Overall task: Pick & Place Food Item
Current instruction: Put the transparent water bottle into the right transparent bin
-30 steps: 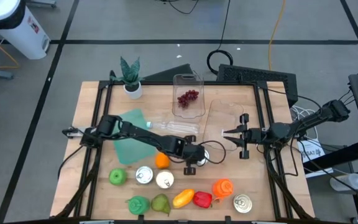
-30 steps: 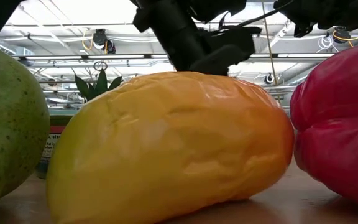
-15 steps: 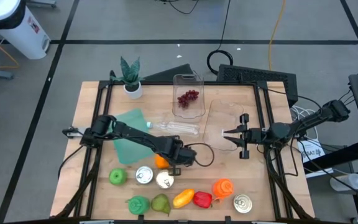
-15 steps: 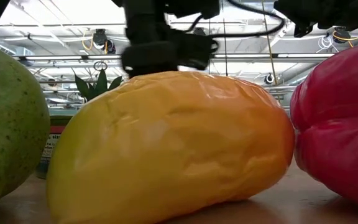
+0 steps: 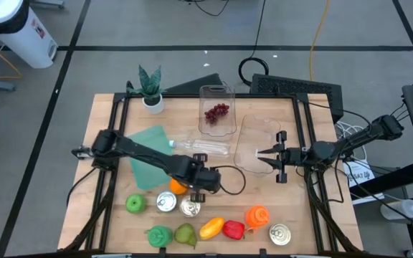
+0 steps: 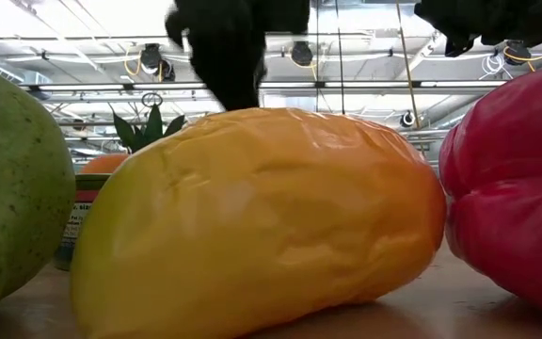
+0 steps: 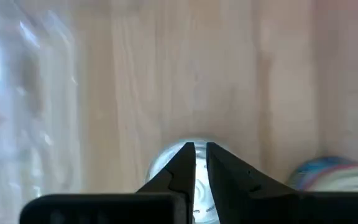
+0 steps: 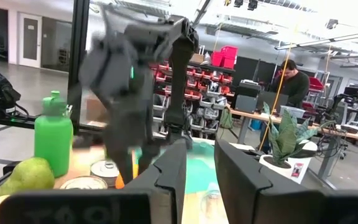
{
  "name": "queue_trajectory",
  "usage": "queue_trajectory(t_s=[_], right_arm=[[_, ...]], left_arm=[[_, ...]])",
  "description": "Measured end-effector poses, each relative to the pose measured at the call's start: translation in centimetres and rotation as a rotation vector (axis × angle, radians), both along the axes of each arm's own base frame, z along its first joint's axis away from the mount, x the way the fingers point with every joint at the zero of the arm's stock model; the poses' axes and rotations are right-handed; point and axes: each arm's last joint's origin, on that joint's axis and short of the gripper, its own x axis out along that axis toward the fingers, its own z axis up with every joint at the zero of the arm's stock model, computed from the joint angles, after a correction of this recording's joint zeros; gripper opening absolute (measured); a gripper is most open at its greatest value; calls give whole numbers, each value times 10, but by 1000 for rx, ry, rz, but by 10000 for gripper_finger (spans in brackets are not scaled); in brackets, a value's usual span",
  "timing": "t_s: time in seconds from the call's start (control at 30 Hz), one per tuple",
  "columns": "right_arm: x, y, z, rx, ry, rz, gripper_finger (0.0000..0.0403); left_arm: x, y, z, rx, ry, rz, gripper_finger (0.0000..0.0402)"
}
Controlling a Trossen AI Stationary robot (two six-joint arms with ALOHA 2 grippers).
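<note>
The left gripper [image 5: 196,196] has risen and shifted a little to the left and now hangs with its fingers pinched together, holding nothing, right over the open can [image 5: 190,208]; a second ago it was further right, past the orange [image 5: 178,187]. In the left wrist view the closed fingers [image 7: 185,163] point down at the can's shiny rim [image 7: 166,159], with bare wood beyond. The orange sits just beside the gripper, half hidden under the arm, between the green mat [image 5: 148,154] and the row of cans. The right gripper [image 5: 263,153] has not budged: it sits by the right edge, its fingers only slightly apart, at the edge of the clear tray [image 5: 252,137]; whether it grips that I cannot tell. The mango [image 5: 211,228], red pepper [image 5: 233,229] and pear [image 5: 185,234] lie as before along the near edge.
</note>
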Motion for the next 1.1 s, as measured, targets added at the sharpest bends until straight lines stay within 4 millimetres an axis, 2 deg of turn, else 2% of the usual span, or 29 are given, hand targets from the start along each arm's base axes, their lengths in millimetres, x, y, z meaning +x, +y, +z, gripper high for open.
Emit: queue_trajectory(t_s=[0.13,0.2,0.3,0.37,0.47,0.53,0.6,0.7,0.83,0.97,1.1], right_arm=[[1,1,-3,-33,26,-4,77],[2,1,-4,-39,40,-4,77],[3,0,-5,-32,46,-39,77],[2,-3,-5,-12,47,-127,77],[3,-9,-5,47,56,-280,77],[4,-12,-2,58,78,-320,77],[7,-14,2,70,104,-329,77],[15,-15,11,70,179,-355,78],[36,-17,27,94,347,-406,82],[62,-20,43,88,517,-462,100],[96,-24,61,98,639,-377,120]], left_arm=[[-24,1,48,81,-168,6,51],[-46,6,69,113,-269,23,51],[-86,14,86,100,-459,54,51],[-111,21,84,69,-579,51,51],[-143,33,69,30,-727,69,51],[-161,47,56,26,-766,157,51],[-173,62,52,13,-777,264,51],[-181,78,46,-12,-712,374,51],[-181,83,47,-2,-725,402,51],[-172,82,44,34,-728,360,51],[-164,84,37,56,-698,353,51]])
